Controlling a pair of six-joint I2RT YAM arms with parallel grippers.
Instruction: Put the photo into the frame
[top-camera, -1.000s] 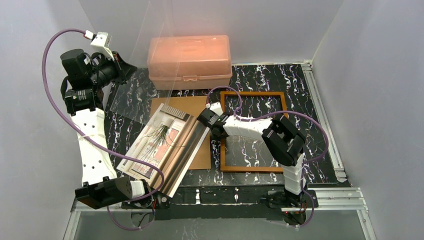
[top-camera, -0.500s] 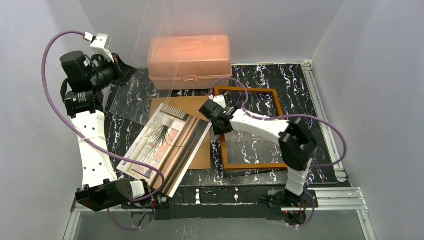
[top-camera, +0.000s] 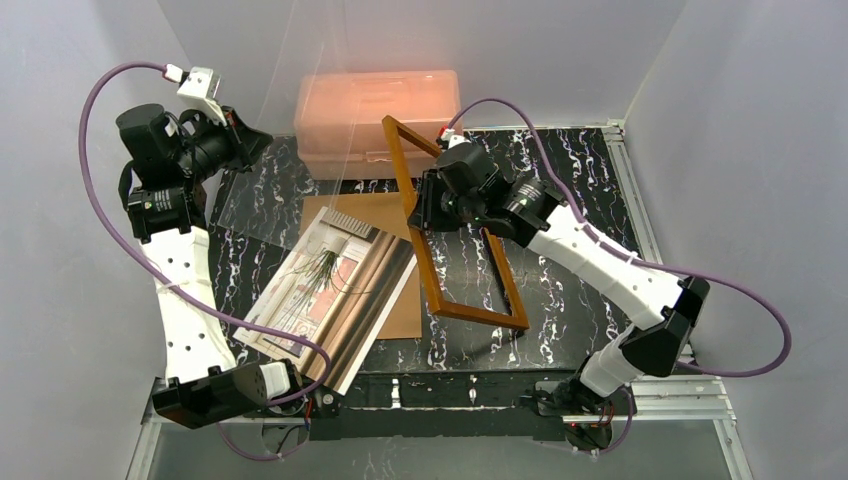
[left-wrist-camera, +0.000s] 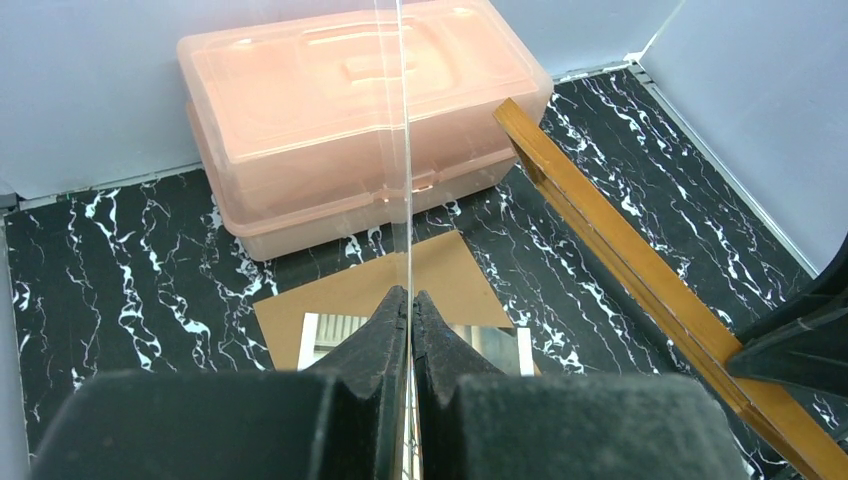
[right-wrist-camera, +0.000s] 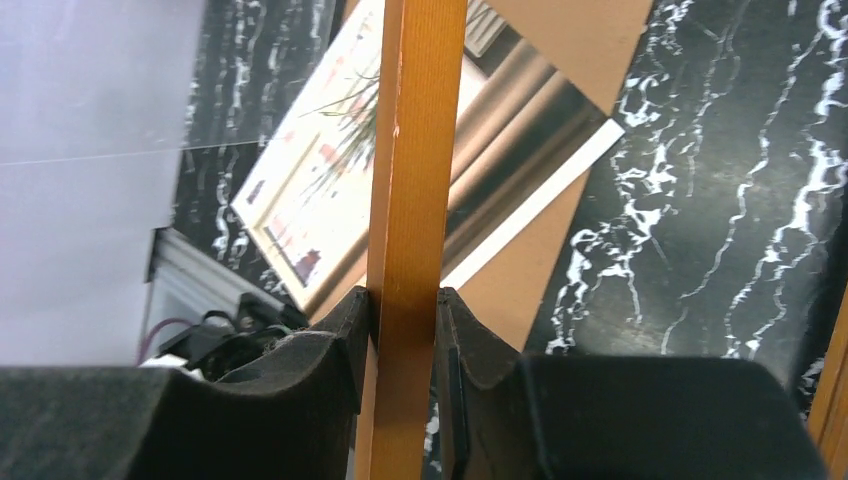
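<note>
Fig.: R gripper (right-wrist-camera: 403, 310) pinches left rail of frame (top-camera: 418, 250), which stands tipped on edge, middle of desk (top-camera: 560, 190). L gripper (left-wrist-camera: 410, 305) pinches clear sheet (left-wrist-camera: 400, 150), far left. The photo (top-camera: 325, 290) lies face-up on backing board (top-camera: 403, 312), near left. I'd lower frame flat slowly, w/o clipping photo.

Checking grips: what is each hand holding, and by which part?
Right hand pinches the frame by one side rail; left hand pinches the clear sheet by its edge.

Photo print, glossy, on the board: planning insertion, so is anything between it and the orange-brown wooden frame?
Nothing visible. The photo lies uncovered on the brown backing board; the right gripper holds the wooden frame tipped up beside it; the left gripper holds the clear sheet aside.
</note>
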